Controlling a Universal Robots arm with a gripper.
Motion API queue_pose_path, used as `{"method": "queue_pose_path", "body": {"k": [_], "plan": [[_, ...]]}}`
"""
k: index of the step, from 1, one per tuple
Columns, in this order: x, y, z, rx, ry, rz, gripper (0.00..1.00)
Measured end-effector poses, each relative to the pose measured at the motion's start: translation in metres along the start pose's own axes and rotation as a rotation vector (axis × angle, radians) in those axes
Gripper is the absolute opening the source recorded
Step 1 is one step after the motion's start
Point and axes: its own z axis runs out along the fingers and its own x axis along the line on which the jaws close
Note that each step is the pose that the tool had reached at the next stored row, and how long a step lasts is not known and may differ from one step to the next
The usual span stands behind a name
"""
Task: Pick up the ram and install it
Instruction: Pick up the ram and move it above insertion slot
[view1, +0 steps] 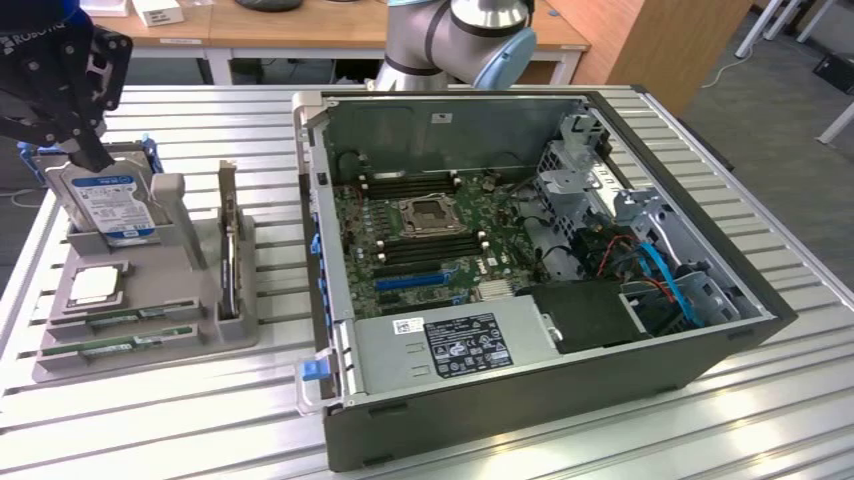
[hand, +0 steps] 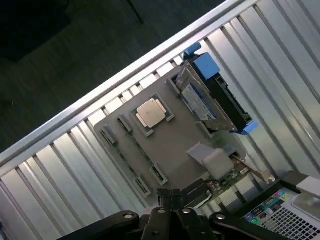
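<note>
A tabletop (view1: 747, 400) of ribbed silver aluminium slats spans the exterior view, evenly lit, with soft glare on the slats toward six o'clock. Beyond its far edge, from eleven to one o'clock, stand light wooden desks (view1: 334, 25) on white legs. A small white box (view1: 158, 12) sits on the desk at eleven o'clock. A tall wooden panel (view1: 654, 45) rises at one o'clock. Grey floor (view1: 787, 120) fills two o'clock, crossed by a thin pale cable (view1: 730, 68), with white furniture legs (view1: 781, 20) farther back. In the wrist view, dark floor (hand: 75, 50) lies past the tabletop's edge.
</note>
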Motion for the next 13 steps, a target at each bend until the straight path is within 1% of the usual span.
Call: {"method": "queue_pose_path", "body": {"k": [13], "plan": [[0.0,-0.0001,0.0007,-0.0042,0.0081,-0.236,0.11]]}}
